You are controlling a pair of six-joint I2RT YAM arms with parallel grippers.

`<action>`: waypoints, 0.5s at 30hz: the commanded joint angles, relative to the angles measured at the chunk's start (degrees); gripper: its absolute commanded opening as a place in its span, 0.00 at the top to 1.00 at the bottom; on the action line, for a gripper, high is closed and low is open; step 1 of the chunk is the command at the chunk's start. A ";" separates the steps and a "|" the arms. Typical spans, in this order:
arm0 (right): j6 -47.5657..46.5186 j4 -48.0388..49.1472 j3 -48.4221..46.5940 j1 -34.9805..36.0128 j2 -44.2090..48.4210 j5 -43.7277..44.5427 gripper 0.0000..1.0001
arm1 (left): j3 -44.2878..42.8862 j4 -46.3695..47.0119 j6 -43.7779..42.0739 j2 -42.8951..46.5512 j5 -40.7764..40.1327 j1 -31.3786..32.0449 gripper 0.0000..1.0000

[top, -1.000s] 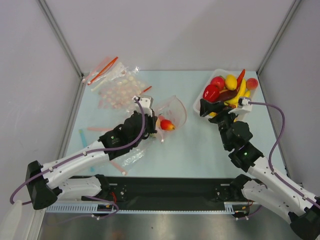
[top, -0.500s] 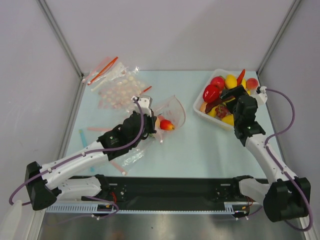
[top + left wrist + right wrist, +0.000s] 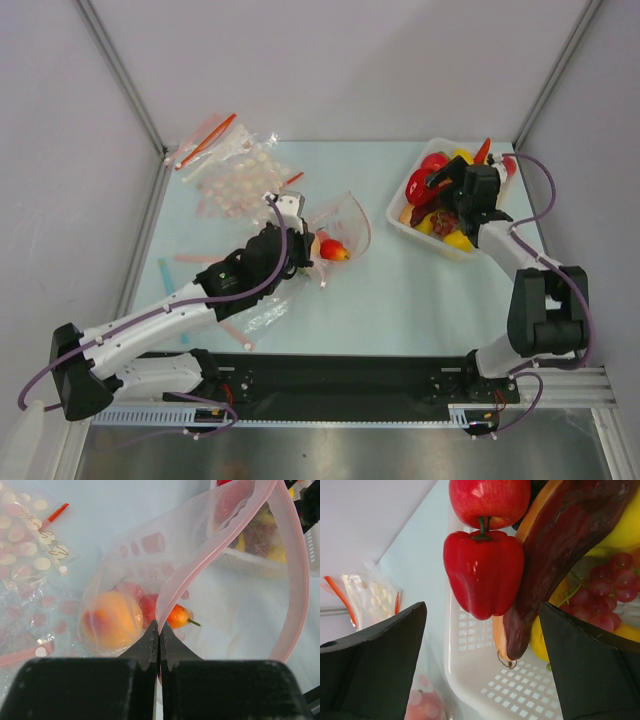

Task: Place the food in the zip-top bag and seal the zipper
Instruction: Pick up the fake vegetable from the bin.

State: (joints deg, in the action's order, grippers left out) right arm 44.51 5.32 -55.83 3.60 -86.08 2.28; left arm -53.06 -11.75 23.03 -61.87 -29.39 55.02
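Note:
My left gripper [image 3: 159,630] is shut on the mouth edge of the clear zip-top bag [image 3: 150,555] and holds the mouth open; it also shows in the top view [image 3: 303,243]. The bag's pale pink zipper strip [image 3: 295,575] curves round the opening. Inside lie an orange peach [image 3: 111,621] and a small orange-red fruit with a green stem [image 3: 178,616]. My right gripper [image 3: 482,660] is open over the white tray [image 3: 485,685], its fingers either side of a red pepper [image 3: 484,575] and a dark purple eggplant [image 3: 555,555], touching neither.
The tray [image 3: 398,217] at the back right also holds a red apple [image 3: 490,500], grapes [image 3: 615,577] and yellow fruit [image 3: 620,525]. Dotted clear bags [image 3: 235,178] with a red strip [image 3: 207,140] lie at the back left. A blue strip [image 3: 165,276] lies left.
My right arm has swung from the tray's near side round to its right, and the open gripper now points into the tray. The left gripper and bag have not moved.

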 commanded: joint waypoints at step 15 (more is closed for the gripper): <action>-1.71 3.65 -12.72 3.96 -17.89 6.77 0.00 | -0.91 1.64 0.53 2.36 0.56 -0.27 1.00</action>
State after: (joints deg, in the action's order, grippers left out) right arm 42.98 7.33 -65.54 7.01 -102.15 6.09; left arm -53.06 -11.73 23.03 -61.30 -29.34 55.02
